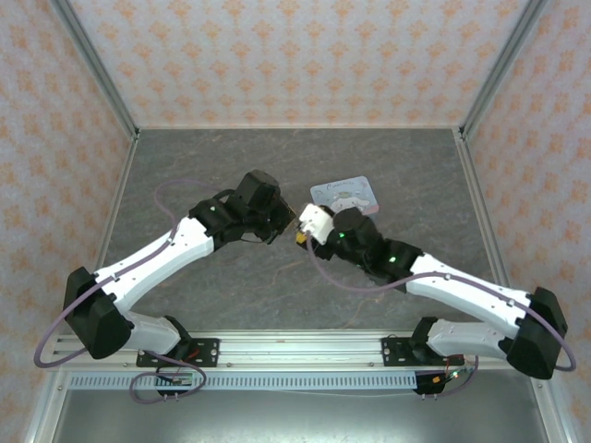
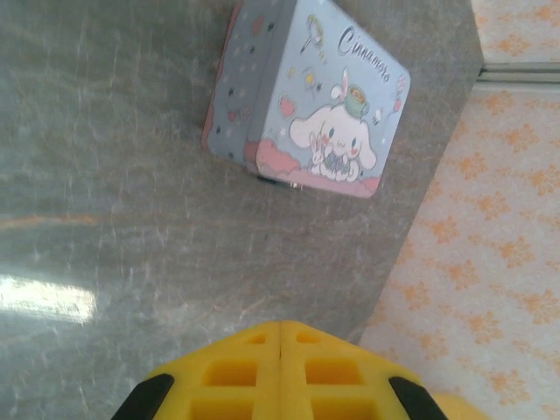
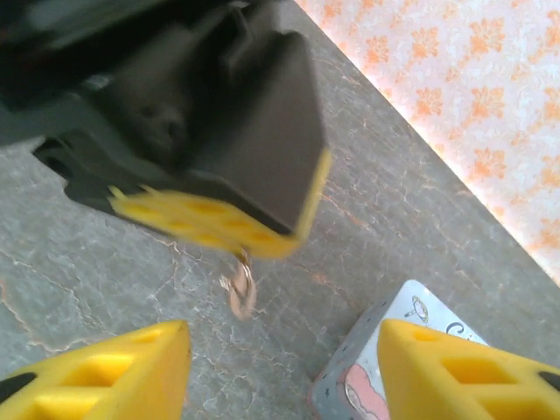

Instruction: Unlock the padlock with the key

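My left gripper [image 1: 290, 223] is shut, its yellow fingers pressed flat together [image 2: 280, 328]. In the right wrist view it hangs in the air [image 3: 241, 238] with a small metal ring [image 3: 241, 289] dangling from its fingertips. What the ring hangs from is pinched between the pads, and the key's teal head is hidden there. My right gripper [image 1: 304, 236] faces it from just below and to the right. It is open [image 3: 284, 367] and holds nothing. The padlock is out of view.
A pale blue cartoon-printed tin [image 1: 346, 196] lies on the grey table [image 1: 406, 175] just behind the two grippers, close to my right fingers [image 3: 367, 372] [image 2: 324, 114]. Patterned walls stand on three sides.
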`<move>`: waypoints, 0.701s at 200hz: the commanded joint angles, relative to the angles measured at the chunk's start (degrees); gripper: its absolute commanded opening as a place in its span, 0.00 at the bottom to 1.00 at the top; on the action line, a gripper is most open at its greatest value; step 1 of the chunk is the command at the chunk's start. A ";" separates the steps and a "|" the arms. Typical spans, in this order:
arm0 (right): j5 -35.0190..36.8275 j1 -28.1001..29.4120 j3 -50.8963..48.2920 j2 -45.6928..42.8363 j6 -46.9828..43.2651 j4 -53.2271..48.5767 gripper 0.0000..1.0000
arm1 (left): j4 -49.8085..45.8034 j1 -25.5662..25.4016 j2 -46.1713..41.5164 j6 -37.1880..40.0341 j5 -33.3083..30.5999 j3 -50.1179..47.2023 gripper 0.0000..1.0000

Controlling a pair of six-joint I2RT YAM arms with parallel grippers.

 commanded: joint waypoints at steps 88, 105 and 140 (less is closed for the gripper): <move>-47.12 -24.71 -14.07 -2.90 56.90 46.80 0.79 | 25.83 -0.28 -15.82 43.18 -5.19 -11.21 0.00; -47.71 -24.68 -14.52 -0.86 62.46 55.15 0.79 | 31.04 -0.28 -19.38 47.54 -5.19 -14.29 0.00; -47.58 -24.42 -14.27 3.29 71.40 66.75 0.79 | 41.37 -0.30 -23.05 49.18 -1.06 -18.27 0.00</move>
